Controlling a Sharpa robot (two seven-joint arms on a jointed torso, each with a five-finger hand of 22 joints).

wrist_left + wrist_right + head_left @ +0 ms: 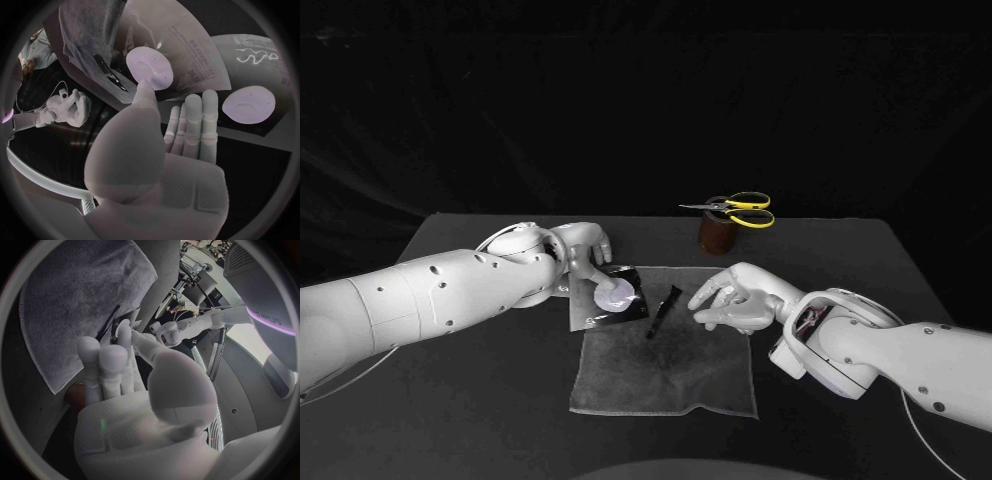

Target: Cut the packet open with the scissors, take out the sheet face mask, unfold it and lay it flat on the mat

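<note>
Right hand (730,300) hangs empty, fingers spread; left hand (581,248) presses its thumb on the packet's round pad.

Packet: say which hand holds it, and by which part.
The left hand holds the packet down at its round pad, thumb pressed on its face. The right hand holds nothing.
</note>
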